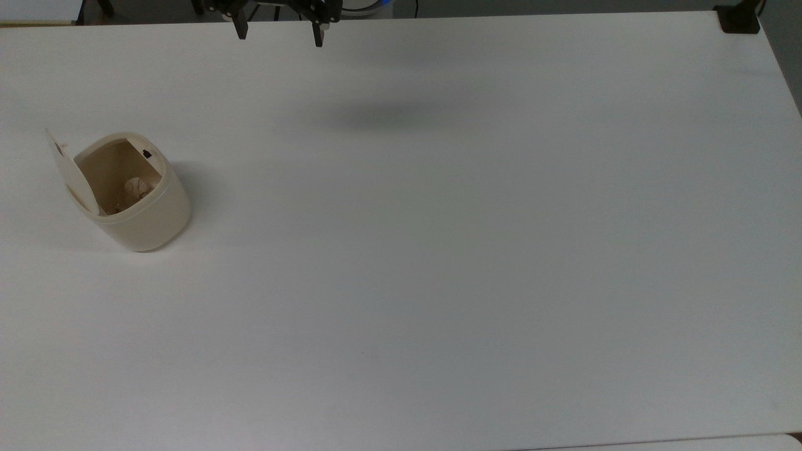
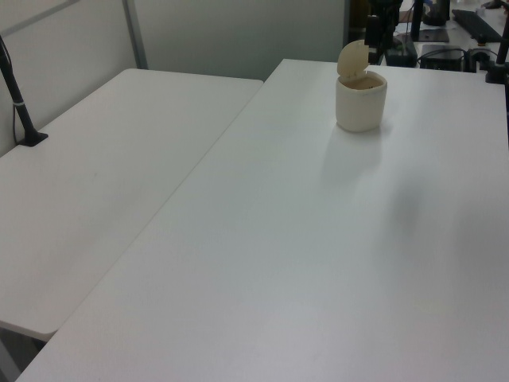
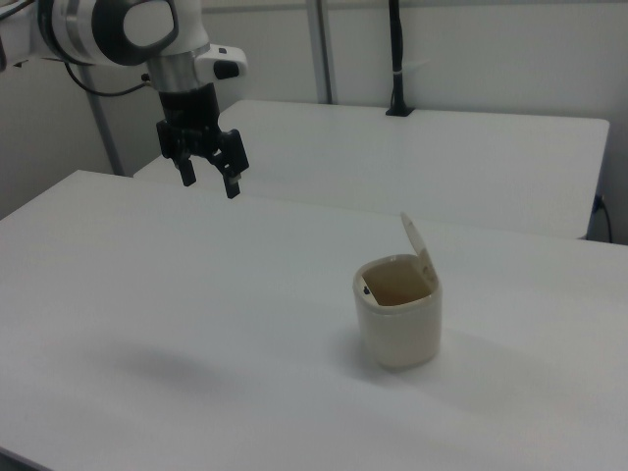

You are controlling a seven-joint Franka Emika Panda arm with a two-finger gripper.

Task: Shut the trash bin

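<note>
Standing lid-up on the smooth white table (image 1: 438,250), the rounded cream plastic trash bin (image 1: 141,210); hand (image 1: 279,36) wide open, empty.

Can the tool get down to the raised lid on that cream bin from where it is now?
Probably yes. The tool hangs open above the bare white table, apart from the cream plastic trash bin, and nothing stands between it and the upright flat lid.

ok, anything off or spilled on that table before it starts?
Nothing spilled or damaged. The small cream-beige plastic trash bin stands upright with its flat hinged lid tipped up, and something pale and crumpled lies inside. The black two-finger end effector hangs open above the table, well apart from the bin.
</note>
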